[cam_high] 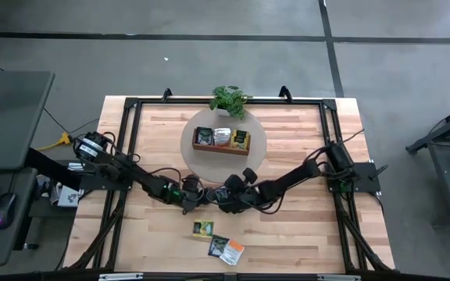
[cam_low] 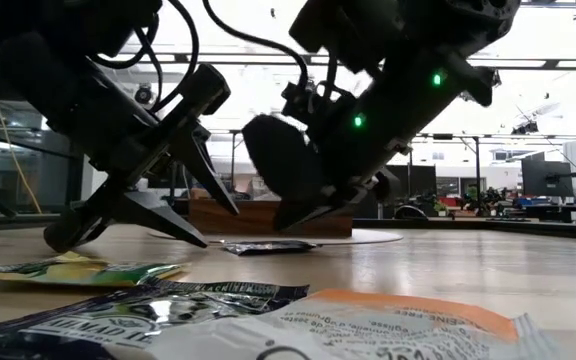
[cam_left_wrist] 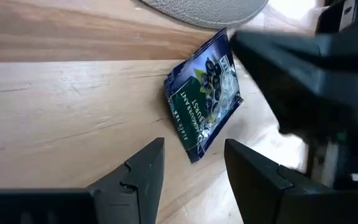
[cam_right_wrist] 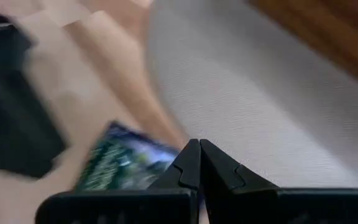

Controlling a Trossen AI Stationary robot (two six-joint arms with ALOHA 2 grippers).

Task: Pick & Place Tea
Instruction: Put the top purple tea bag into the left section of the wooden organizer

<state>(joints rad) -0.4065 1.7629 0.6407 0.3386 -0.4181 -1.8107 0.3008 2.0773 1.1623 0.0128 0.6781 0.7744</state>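
Observation:
A dark blue tea sachet [cam_left_wrist: 202, 96] lies flat on the wooden table, just off the round grey mat [cam_high: 250, 160]. My left gripper [cam_left_wrist: 193, 146] is open, low over the table, with its fingertips on either side of the sachet's near corner and apart from it. My right gripper [cam_right_wrist: 199, 144] is shut and comes in from the opposite side, its tip over the sachet's corner by the mat. Three more sachets, yellow-green [cam_high: 203, 228], dark [cam_high: 219, 244] and orange-white [cam_high: 231, 252], lie near the table's front edge. In the low view the blue sachet [cam_low: 268, 246] lies flat under both grippers. My right gripper's shut fingers [cam_left_wrist: 278, 68] slant down over the blue sachet's corner nearest the mat [cam_left_wrist: 224, 48]. Whether they touch it, I cannot tell. The sachet lies flat on the table.
A brown wooden tray [cam_high: 204, 147] with sachets in its compartments stands on the grey mat, with a small green potted plant [cam_high: 230, 100] behind it at the far edge. Black frame rails [cam_high: 127, 148] run along the table's sides. Bare wood lies left and right of the grippers.

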